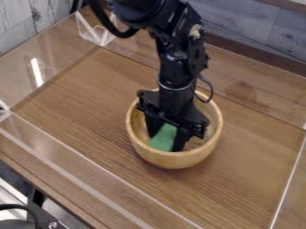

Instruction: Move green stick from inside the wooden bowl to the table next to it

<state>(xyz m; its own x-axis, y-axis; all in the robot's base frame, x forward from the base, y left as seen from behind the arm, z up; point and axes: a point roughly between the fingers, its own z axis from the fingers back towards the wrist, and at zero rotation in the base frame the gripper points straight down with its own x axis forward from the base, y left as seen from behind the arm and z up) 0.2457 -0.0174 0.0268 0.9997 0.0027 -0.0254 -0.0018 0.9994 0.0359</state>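
Observation:
The green stick (164,137) lies inside the wooden bowl (174,157), which sits on the brown table (84,98) near its middle. My black gripper (170,132) reaches straight down into the bowl, its two fingers on either side of the stick and shut on it. The fingers hide part of the stick. The stick stays low in the bowl's hollow.
Clear acrylic walls (48,143) run along the table's edges at left, front and right. Bare tabletop surrounds the bowl on all sides. The black arm (167,36) rises above the bowl toward the back.

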